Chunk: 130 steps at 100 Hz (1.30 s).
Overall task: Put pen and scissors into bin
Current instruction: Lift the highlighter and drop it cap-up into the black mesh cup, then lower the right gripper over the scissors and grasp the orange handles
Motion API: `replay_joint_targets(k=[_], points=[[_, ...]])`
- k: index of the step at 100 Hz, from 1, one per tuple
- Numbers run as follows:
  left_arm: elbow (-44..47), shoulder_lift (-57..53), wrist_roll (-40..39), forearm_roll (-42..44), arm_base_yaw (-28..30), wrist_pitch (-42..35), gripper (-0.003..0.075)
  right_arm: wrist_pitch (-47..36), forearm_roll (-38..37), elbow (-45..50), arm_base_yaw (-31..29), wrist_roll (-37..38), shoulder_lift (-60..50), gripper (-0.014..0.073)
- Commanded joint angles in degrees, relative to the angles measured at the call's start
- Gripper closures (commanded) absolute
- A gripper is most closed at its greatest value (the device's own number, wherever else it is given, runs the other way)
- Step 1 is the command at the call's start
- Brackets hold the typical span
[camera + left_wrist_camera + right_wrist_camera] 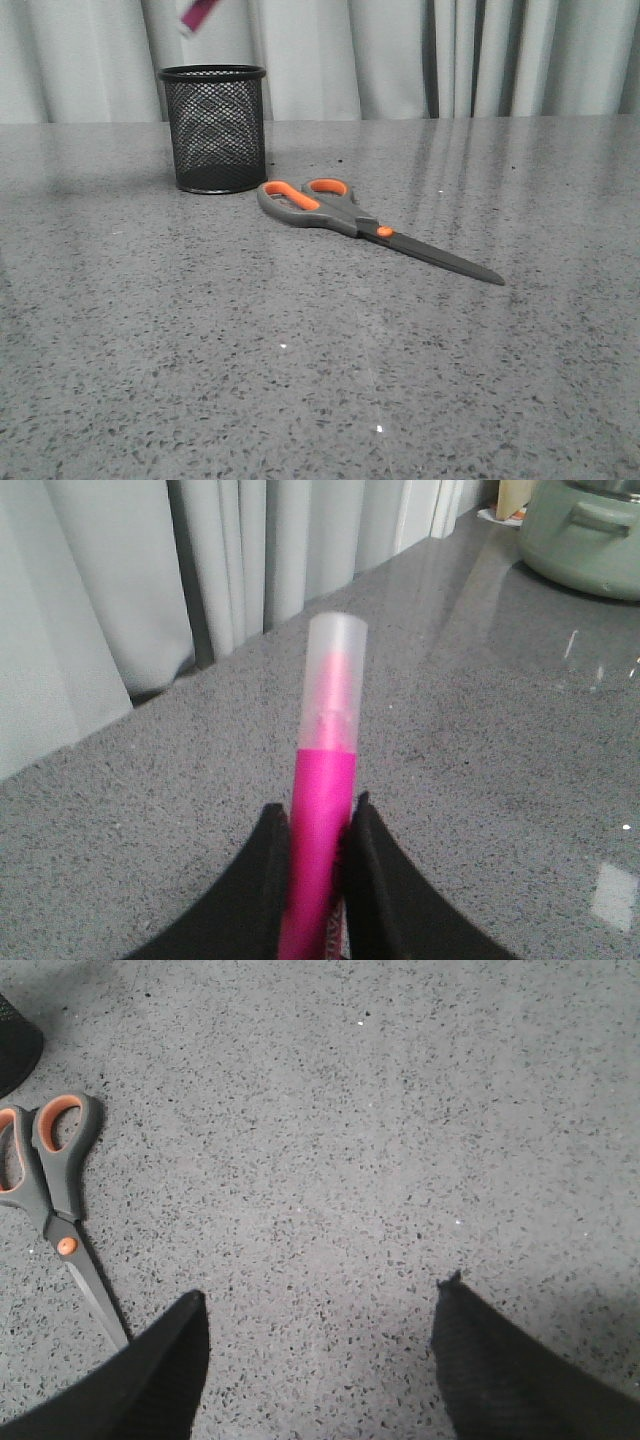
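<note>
Currently we log: left gripper point(318, 855), fingers clamped on the pen point(322, 830), its whitish cap pointing away from the fingers. Right gripper point(318, 1345), fingers spread wide, holding nothing; scissors point(55, 1210) flat on the table point(400, 1110) just beside it, bin point(214, 128) beyond their handles.
</note>
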Motion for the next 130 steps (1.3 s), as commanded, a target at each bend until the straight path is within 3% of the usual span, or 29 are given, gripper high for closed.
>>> replay_joint_targets(k=[1, 28, 35, 52, 61, 74, 84, 91, 103, 111, 130], points=[[-1.69, -0.67, 0.45, -4.60, -0.74, -0.60, 0.0739, -2.39, 1.25, -2.16, -0.03, -0.64, -0.23, 0.0161], [-1.69, 0.81, 0.45, -4.08, 0.03, -0.37, 0.0707, -1.82, 1.25, -2.16, -0.03, -0.64, -0.23, 0.0161], [-1.69, 0.81, 0.45, -2.65, 0.03, -0.07, 0.0618, -1.82, 1.25, -2.16, -0.03, -0.64, -0.23, 0.0161], [-1.69, 0.81, 0.45, -1.98, 0.03, 0.51, 0.0272, -1.82, 1.25, -2.16, -0.03, -0.64, -0.23, 0.0161], [-2.49, 0.54, 0.45, -1.85, 0.16, 0.77, 0.0205, -1.94, 1.25, -2.16, -0.03, -0.64, -0.23, 0.0161], [-4.98, -2.30, 0.45, -0.10, 1.21, 3.19, 0.0244, -2.16, 1.25, -2.16, -0.03, -0.64, -0.23, 0.0161], [-6.70, -6.24, 0.45, 2.36, 2.58, 4.08, 0.0346, -2.28, 1.25, -2.16, -0.03, -0.64, -0.23, 0.0161], [-6.85, -9.81, 0.45, 3.31, 4.03, 4.08, 0.0468, -2.28, 1.25, -2.16, -0.03, -0.64, -0.23, 0.0161], [-6.85, -15.82, -2.27, 6.70, 7.19, 6.53, 0.0743, -1.94, 1.97, -2.16, -0.03, -0.64, -0.23, 0.0161], [-6.85, -19.36, -4.26, 10.10, 10.16, 10.17, 0.0740, -1.79, 4.98, -2.25, -0.03, -2.06, -0.23, 0.0161], [0.63, -27.57, -9.01, 11.88, 17.06, 7.40, 0.0740, 4.14, 21.52, -5.42, 0.89, -21.59, 0.90, 0.0161]])
